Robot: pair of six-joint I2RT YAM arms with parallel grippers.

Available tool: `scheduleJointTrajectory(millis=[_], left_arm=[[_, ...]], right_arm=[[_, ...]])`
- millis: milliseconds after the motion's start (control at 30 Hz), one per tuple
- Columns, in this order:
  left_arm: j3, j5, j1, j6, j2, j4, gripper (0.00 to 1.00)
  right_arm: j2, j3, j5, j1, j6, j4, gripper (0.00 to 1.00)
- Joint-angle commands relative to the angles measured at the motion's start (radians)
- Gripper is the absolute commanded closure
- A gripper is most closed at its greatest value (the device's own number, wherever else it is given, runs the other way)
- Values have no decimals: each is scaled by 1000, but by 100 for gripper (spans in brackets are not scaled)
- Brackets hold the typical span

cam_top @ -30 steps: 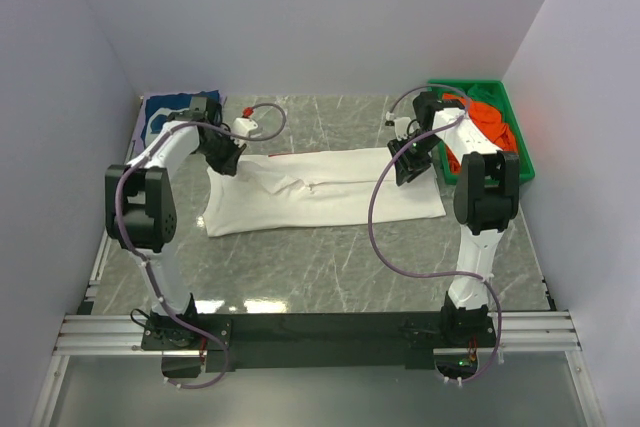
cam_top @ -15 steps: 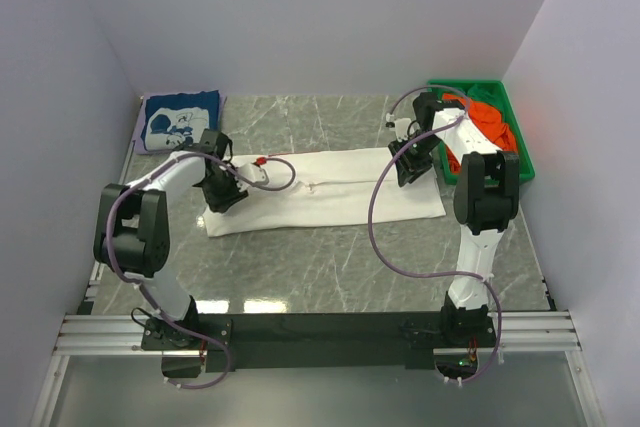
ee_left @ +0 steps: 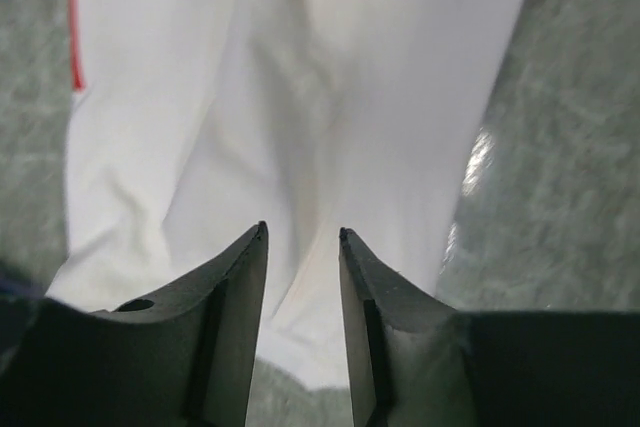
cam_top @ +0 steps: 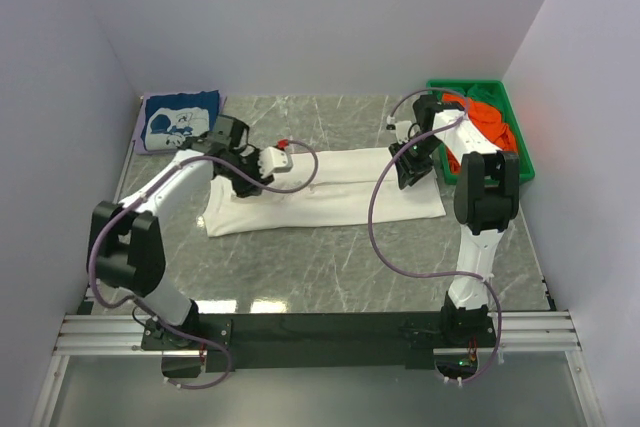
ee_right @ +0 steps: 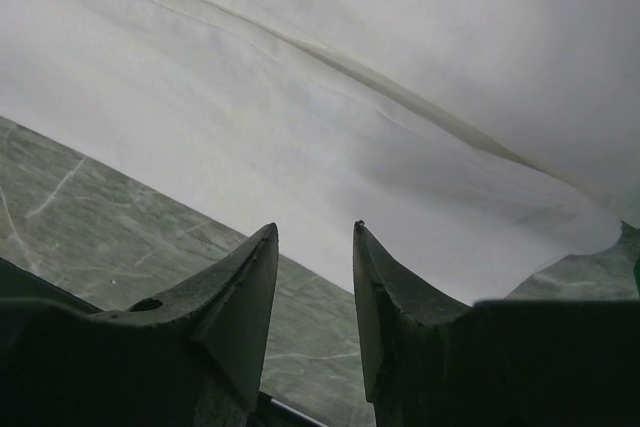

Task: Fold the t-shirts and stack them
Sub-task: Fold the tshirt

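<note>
Entry, both arms over the work.

The white t-shirt (cam_top: 330,192) is lying flat across the middle of the surface (cam_top: 340,257), folded lengthwise into a long band running left to right. The cloth is reading as soft and matte, and shallow creases and one raised fold line are running along its length. The surface is showing as grey-green marbled stone with pale veins, and it is throwing glare near the arm bases.

The left pincer (cam_top: 252,171) is hanging over the left part of the band. I am looking down its wrist camera: the dark, wedge-shaped fingers are standing a narrow gap apart with nothing between them, and white cloth is showing through the gap. The tips are not touching the fabric.

The right pincer (cam_top: 408,173) is sitting at the band's right end, toward its far edge. Its fingers are also standing narrowly parted and gripping nothing. In its wrist view the tips are lining up where the shirt's smooth edge is meeting bare stone.

The navy t-shirt (cam_top: 180,119) is resting in the far left corner as a squarish folded pad, white graphic facing up. The green plastic bin (cam_top: 520,137) is standing in the far right corner, holding crumpled orange-red cloth (cam_top: 490,119).
</note>
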Motion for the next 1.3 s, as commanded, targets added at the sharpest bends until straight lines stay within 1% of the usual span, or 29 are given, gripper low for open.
scheduleJointTrajectory(millis=[0, 67, 200, 300, 433, 567, 667, 700, 833, 933, 967, 1000, 1067, 1100, 1133, 1167, 1233, 1267], left_arm=[[41, 47, -59, -126, 72, 55, 59], [49, 12, -92, -180, 121, 94, 59], [30, -62, -136, -212, 182, 156, 59], [35, -91, -142, -231, 230, 186, 59], [84, -103, -149, -274, 305, 193, 57], [95, -134, -149, -280, 345, 208, 57], [90, -143, -150, -281, 349, 226, 62], [92, -140, -149, -278, 348, 222, 65], [110, -128, -150, -269, 328, 196, 69], [122, -115, -146, -260, 320, 176, 75], [127, -112, -146, -257, 313, 165, 78], [139, -108, -144, -255, 310, 159, 84], [156, -82, -142, -255, 291, 145, 91], [177, -66, -141, -252, 285, 119, 99], [187, -51, -142, -246, 277, 105, 99], [198, -5, -142, -243, 265, 86, 99], [234, 44, -144, -226, 260, 10, 99], [245, 100, -144, -220, 262, -16, 99]], right_arm=[[-17, 6, -16, -8, 21, 6, 57], [-19, 6, -18, -9, 28, 9, 57], [-19, 0, -16, -11, 35, 11, 57], [-20, -3, -10, -12, 35, 12, 57], [-19, -7, -8, -18, 35, 12, 58], [-17, -2, -5, -22, 38, 11, 58], [-16, 0, -7, -23, 35, 8, 58], [-17, -3, -7, -23, 37, 6, 58], [-19, -5, -8, -23, 35, 8, 58], [-17, -2, -11, -23, 34, 3, 58], [-17, 0, -12, -23, 34, 3, 58], [-19, 0, -12, -23, 34, 5, 58], [-19, -2, -10, -23, 32, 3, 58], [-19, 0, -10, -23, 31, 2, 58], [-19, 0, -10, -23, 31, 0, 59], [-20, -2, -10, -23, 29, 0, 59], [-23, -5, -8, -23, 28, 2, 59], [-20, -2, -7, -23, 29, 2, 59]])
